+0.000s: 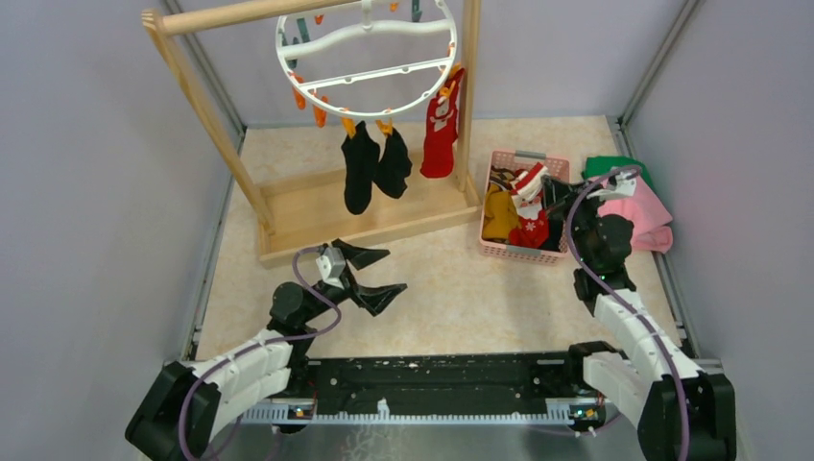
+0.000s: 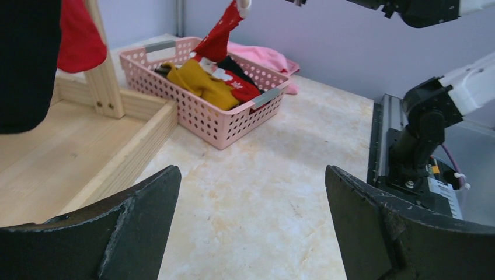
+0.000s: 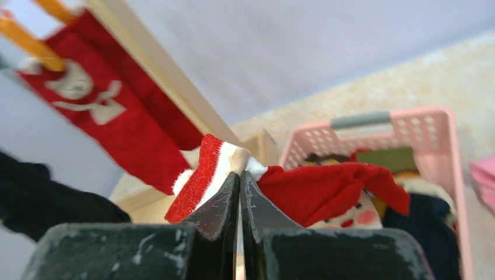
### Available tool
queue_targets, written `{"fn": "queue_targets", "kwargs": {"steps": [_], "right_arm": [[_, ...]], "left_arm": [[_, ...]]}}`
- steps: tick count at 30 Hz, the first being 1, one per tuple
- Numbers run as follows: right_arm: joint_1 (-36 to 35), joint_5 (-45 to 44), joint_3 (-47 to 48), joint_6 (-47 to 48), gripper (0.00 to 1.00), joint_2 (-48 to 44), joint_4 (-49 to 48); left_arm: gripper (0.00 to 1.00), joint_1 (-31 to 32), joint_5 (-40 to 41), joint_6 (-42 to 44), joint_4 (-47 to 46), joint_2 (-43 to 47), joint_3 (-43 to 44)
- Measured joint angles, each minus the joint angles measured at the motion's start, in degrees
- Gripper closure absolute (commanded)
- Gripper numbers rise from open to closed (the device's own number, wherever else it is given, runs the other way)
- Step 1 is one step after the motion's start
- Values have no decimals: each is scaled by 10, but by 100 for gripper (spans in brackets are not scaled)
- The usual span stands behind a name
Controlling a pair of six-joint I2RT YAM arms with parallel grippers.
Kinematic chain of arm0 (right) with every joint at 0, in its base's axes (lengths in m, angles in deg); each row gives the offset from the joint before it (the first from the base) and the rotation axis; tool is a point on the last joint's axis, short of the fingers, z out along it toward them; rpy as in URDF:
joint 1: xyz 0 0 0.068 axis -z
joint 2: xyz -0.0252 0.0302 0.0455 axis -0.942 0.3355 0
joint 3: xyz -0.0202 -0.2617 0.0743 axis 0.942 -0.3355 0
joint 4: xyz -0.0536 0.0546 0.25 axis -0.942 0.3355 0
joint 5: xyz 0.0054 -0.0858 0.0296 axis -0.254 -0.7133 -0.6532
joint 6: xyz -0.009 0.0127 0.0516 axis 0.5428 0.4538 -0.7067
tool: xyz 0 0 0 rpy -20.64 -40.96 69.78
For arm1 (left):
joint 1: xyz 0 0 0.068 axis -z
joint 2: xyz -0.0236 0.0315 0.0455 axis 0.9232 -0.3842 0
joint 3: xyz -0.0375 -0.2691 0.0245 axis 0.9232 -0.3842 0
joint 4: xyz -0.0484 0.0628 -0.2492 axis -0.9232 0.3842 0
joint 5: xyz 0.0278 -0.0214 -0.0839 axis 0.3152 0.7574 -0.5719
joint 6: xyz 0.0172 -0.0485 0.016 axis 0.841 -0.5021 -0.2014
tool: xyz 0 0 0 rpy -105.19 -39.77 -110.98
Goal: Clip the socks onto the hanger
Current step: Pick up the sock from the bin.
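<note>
The hanger (image 1: 370, 29) hangs from the wooden rack (image 1: 317, 206) at twelve o'clock of the table (image 1: 451, 288). Two black socks (image 1: 360, 168) dangle from orange clips at the ring's six o'clock edge. A red patterned sock (image 1: 442, 125) is clipped at about four o'clock, against the rack's right post. The pink basket (image 2: 216, 119) sits at two o'clock of the table, just beside the rack's base, with a yellow sock (image 2: 201, 81) and other socks inside. The right gripper (image 3: 240, 181) hovers over the basket, its jaws pressed together on the red-and-white cuff of a red sock (image 3: 327, 189), whose foot trails toward the basket. The left gripper (image 2: 251, 175) hovers at eight o'clock, jaws spread wide apart with nothing between them. A pink cloth (image 1: 648, 216) and a green cloth (image 1: 614, 165) lie at the basket's three o'clock side.
</note>
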Motion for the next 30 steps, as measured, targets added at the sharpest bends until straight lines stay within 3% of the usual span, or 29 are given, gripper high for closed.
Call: {"fn": "queue_targets", "kwargs": {"steps": [8,13,20,30], "right_arm": [[-12,124,0,19,100,-51,-73],[-71,183,1,31,100,-42,-100],[-217,199,2,58,100,15,-144],[-309,189,5,59,100,125,-209]], "left_arm": [[1,1,-67,-5,-124,-62,-1],[1,12,-70,-31,-192,-101,10],[1,51,-10,-75,-222,-127,43],[1,110,109,-132,-217,-151,62]]}}
